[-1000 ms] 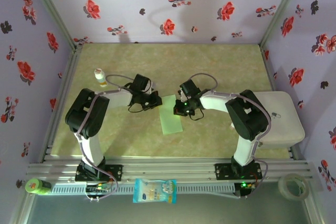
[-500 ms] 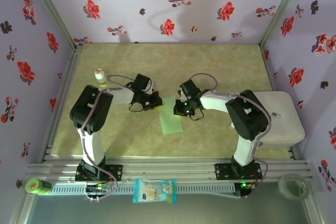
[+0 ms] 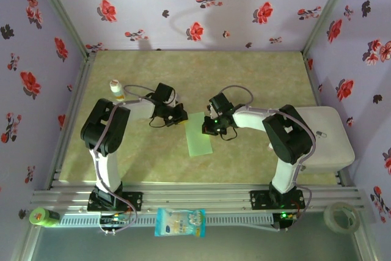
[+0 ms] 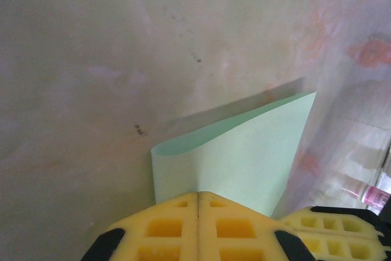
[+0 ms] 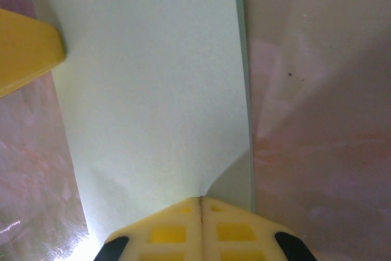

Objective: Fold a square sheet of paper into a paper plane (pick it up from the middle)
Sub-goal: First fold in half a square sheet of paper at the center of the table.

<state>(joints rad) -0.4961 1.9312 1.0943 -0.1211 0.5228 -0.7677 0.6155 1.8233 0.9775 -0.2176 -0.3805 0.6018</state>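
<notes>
Holding now: sheet of paper (image 3: 200,134), folded double, resting mid-worktop (image 3: 256,71) between both arms.
Left jaws: closed, pinching the sheet's far left corner.
Right jaws: closed, pressing down near its right edge, smooth there.
Handling: probably featherlight, limp, easily creased or torn, slippery on smooth surface.
Grip advice: edges or corners, gently, likely best.

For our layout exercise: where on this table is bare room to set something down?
Far table strip below the back wall; near strip between the arm bases. Crowded mid-table: left end effector, right end effector, folded paper sheet.
</notes>
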